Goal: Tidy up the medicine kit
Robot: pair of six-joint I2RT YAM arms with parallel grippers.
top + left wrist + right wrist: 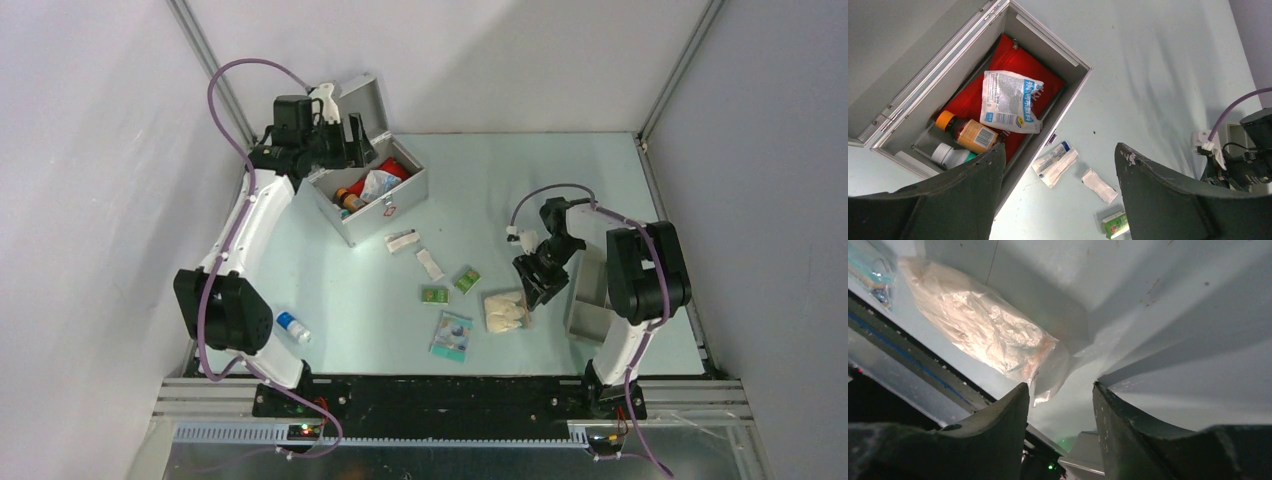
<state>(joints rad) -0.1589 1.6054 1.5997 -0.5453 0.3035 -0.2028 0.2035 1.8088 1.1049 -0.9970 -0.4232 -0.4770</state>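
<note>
Tabletop (1158,75): medicine kit (1045,42), red pouch (1013,60) half-hidden under packet (1008,100).

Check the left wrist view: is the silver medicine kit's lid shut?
No, the medicine kit stands open, with a red pouch, a white sachet and an orange-capped bottle visible inside.

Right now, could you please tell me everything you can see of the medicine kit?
The medicine kit is a silver, metal-looking box standing askew at the far left of the table, its hinged lid open towards the wall, a small red mark on its front. Inside lie a red pouch, a white printed sachet on it, an amber bottle with orange cap and a white bottle. The open left gripper hovers above, apparently not touching.
</note>
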